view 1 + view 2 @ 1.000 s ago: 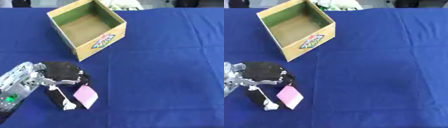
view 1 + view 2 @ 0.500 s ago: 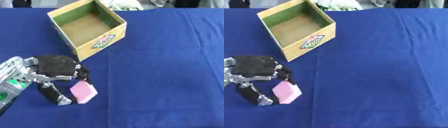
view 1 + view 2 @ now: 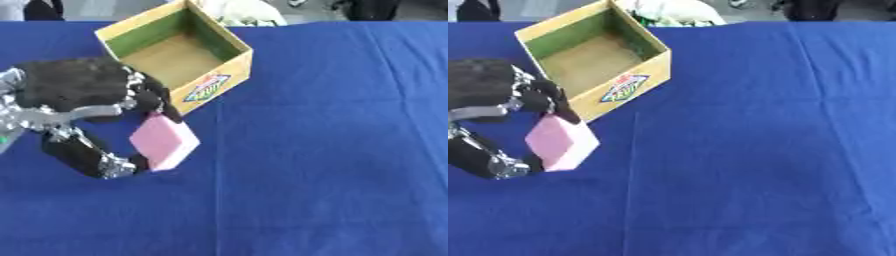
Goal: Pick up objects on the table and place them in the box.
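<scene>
So the left robot hand [image 3: 74, 100] comes in from the left edge and it's got a pink block [image 3: 164, 142] pinched between its curled fingers [image 3: 153, 100] up top and the thumb [image 3: 87, 157] underneath, fully closed around it. The block looks like a chunky square foam or sponge piece, tilted on a corner, and it looks lifted off the blue cloth rather than lying flat on it. Using the cardboard box [image 3: 175, 55] as the landmark: the pink block sits just beside the box's near left corner, a little below the printed label on its front wall, not inside it. The box itself is open on top, yellow on the outside with green inner walls and a brown floor, and nothing shows inside it. It stands on the bench [image 3: 332, 150], toward the far left part of it, turned at an angle to the bench edge. Past the far side of the box there's some whitish stuff [image 3: 671, 12] at the bench's back edge, can't make out what it is. Right robot hand doesn't show up in either eye view
</scene>
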Controlling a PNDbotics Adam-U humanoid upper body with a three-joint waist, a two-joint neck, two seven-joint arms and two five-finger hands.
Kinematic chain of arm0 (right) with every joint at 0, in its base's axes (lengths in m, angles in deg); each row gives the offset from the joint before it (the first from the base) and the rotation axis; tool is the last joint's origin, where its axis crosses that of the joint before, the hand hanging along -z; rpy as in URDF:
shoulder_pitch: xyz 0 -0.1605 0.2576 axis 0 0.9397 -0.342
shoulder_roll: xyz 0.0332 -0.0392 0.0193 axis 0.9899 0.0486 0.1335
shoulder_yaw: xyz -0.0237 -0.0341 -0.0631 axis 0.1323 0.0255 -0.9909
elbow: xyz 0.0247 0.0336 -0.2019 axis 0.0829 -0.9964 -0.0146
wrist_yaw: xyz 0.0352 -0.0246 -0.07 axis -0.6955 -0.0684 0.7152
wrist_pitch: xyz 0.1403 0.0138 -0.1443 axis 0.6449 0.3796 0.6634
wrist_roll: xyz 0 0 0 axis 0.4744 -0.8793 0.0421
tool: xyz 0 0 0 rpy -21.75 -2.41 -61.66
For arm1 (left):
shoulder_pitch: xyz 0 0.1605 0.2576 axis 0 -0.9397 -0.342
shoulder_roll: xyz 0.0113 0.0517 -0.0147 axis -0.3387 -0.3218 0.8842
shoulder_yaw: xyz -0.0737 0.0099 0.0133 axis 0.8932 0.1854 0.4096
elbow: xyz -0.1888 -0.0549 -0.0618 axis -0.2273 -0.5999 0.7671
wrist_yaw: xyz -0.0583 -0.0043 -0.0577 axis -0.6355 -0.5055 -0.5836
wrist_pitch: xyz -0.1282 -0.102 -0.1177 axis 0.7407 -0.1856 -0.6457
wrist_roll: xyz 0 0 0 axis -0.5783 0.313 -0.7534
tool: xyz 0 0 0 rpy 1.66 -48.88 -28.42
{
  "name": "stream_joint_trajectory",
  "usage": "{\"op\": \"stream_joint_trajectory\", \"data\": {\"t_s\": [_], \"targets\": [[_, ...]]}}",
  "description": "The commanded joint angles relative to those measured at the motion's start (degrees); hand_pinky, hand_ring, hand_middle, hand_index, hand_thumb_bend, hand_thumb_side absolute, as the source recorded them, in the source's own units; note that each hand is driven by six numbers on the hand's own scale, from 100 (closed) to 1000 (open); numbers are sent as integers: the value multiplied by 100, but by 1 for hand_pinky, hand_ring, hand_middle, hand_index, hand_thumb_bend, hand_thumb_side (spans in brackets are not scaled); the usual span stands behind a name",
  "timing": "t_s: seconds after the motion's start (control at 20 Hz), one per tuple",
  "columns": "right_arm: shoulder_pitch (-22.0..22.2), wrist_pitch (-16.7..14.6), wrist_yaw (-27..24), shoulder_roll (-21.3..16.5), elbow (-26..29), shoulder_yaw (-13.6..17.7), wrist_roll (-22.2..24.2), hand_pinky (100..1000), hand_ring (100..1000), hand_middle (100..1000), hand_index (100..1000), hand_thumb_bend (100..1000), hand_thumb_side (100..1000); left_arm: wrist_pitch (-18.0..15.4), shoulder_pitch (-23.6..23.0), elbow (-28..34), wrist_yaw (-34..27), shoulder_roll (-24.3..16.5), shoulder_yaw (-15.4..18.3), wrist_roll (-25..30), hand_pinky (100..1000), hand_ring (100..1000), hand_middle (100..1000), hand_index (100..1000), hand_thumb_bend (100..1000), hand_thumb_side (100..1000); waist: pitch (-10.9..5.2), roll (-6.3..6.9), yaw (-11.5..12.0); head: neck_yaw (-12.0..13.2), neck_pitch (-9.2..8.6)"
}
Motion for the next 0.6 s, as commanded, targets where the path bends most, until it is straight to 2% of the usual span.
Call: {"op": "stream_joint_trajectory", "data": {"t_s": [0.05,0.35,0.6], "targets": [[-75,-8,-4,-181,51,36,-2,486,723,594,761,100,1000,110,466,-328,-191,-144,301,-178,501,545,602,688,100,247,-50,-1,-34,8,-120],[-126,-31,-23,-188,24,35,12,486,724,594,762,100,1000,-47,1343,-1820,-304,195,447,-281,491,540,597,687,100,250,74,-18,-122,94,-240],[-177,-69,-60,-181,-13,40,17,484,724,594,762,100,1000,-252,1898,-3025,1,577,704,-489,488,537,597,689,100,252,225,-21,-224,233,-371]]}}
